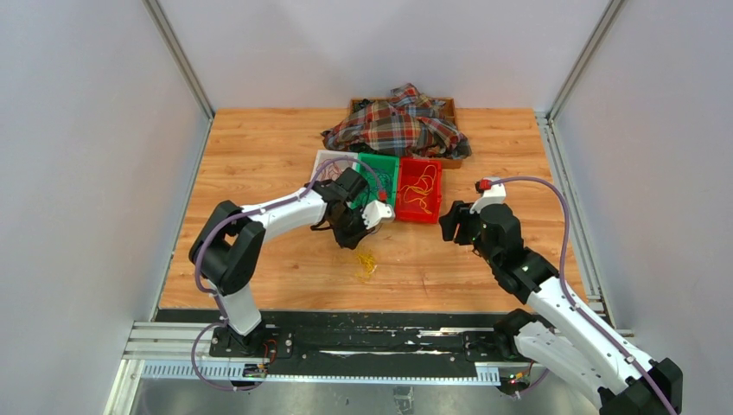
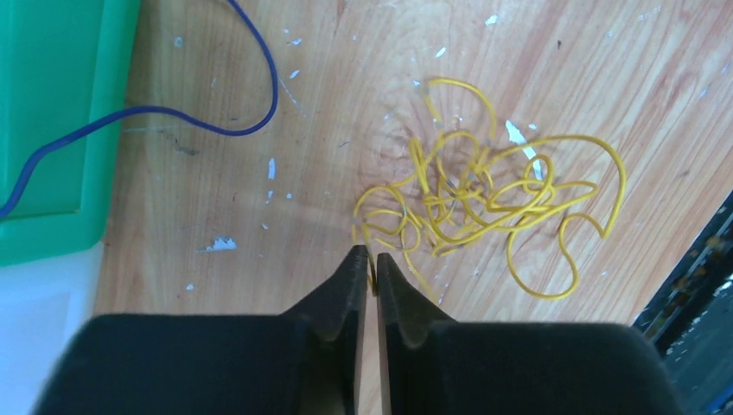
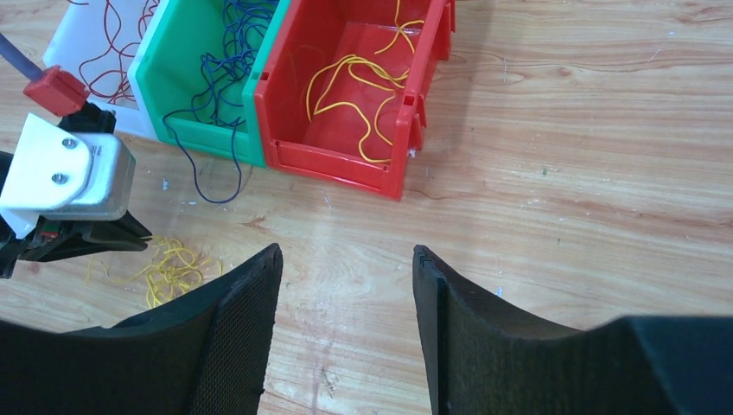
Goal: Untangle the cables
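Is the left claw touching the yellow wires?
Touching. The left wrist view shows the left gripper nearly shut, with a strand of the yellow wires pinched inside.

Plaid cloth (image 1: 398,121) behind; red bin (image 3: 337,164), green bin (image 3: 186,78), white bin (image 1: 324,164) adjoining.

Grey walls (image 1: 78,130) enclose a wooden table (image 1: 259,147).

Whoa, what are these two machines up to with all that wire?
They seem to be sorting tangled wires by colour. The left arm's tool is pinched on a strand of the yellow wire tangle lying on the table. The right arm's tool hangs open and empty before the red bin, which holds yellow strands. The green bin holds blue wire, the white bin red wire.
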You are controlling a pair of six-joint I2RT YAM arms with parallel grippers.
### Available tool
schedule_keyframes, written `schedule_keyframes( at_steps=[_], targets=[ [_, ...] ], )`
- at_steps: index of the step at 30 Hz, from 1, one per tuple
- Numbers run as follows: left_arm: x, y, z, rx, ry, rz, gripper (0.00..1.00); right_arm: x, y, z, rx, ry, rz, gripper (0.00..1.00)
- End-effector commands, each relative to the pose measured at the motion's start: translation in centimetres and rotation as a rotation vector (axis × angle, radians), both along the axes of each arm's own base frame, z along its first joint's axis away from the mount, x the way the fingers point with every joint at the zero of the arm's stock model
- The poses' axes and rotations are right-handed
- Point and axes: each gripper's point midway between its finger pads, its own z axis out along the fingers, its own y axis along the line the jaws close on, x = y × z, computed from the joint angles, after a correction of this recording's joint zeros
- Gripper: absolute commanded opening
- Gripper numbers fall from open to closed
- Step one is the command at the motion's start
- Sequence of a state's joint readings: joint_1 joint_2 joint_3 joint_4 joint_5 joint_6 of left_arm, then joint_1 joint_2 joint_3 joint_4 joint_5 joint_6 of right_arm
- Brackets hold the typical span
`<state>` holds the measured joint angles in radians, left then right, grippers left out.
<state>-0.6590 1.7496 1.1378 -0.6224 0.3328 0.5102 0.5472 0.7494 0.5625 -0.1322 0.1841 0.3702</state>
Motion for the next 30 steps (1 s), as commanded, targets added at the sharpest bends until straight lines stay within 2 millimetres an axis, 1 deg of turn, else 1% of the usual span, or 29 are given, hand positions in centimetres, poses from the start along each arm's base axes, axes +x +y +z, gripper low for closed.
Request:
schedule_keyframes(
  at_steps=[1,2,6,9,10,13,15,18,20,22,24,27,30],
  targets=[
    [1.0,-0.2,2.0,-0.04,-0.042,0.0,0.04,0.2,-0.2,0.5,0.015,-0.019,-0.012,0.56],
    [1.1,-0.2,2.5,-0.047,-0.05,0.001,0.01,0.2,-0.2,0.5,0.017,-0.02,-0.011,0.55],
    [1.2,-0.6,5.1,-0.086,-0.072,0.004,0.01,0.3,0.0,0.6,0.025,-0.026,-0.003,0.51],
    [0.9,-1.0,8.0,-0.123,-0.076,0.011,0.01,0.3,0.8,1.2,0.047,-0.047,0.038,0.51],
    [0.8,-1.1,9.2,-0.14,-0.084,0.011,0.01,0.3,1.3,1.4,0.057,-0.061,0.067,0.54],
    [0.7,-1.3,13.3,-0.186,-0.117,0.007,0.01,0.2,3.5,3.3,0.106,-0.143,0.186,0.62],
    [0.1,-1.4,15.8,-0.216,-0.126,-0.006,0.01,-0.1,5.2,5.1,0.159,-0.213,0.281,0.68],
    [-1.2,-1.2,18.8,-0.262,-0.13,-0.033,0.01,-1.0,7.8,8.2,0.249,-0.327,0.433,0.78],
    [-2.2,-1.2,20.4,-0.291,-0.129,-0.055,0.01,-1.8,9.6,9.9,0.286,-0.377,0.536,0.81],
    [-2.9,-1.3,22.0,-0.325,-0.137,-0.083,0.01,-2.5,11.1,11.1,0.301,-0.407,0.615,0.81],
    [-3.1,-1.4,23.5,-0.356,-0.162,-0.093,0.0,-3.1,12.6,11.8,0.296,-0.433,0.686,0.82],
    [-3.5,-1.5,25.1,-0.39,-0.184,-0.105,0.01,-4.6,15.0,12.5,0.264,-0.478,0.786,0.82],
    [-3.9,-1.5,25.8,-0.41,-0.187,-0.117,0.01,-5.8,16.9,12.5,0.245,-0.496,0.863,0.82]
  ],
)
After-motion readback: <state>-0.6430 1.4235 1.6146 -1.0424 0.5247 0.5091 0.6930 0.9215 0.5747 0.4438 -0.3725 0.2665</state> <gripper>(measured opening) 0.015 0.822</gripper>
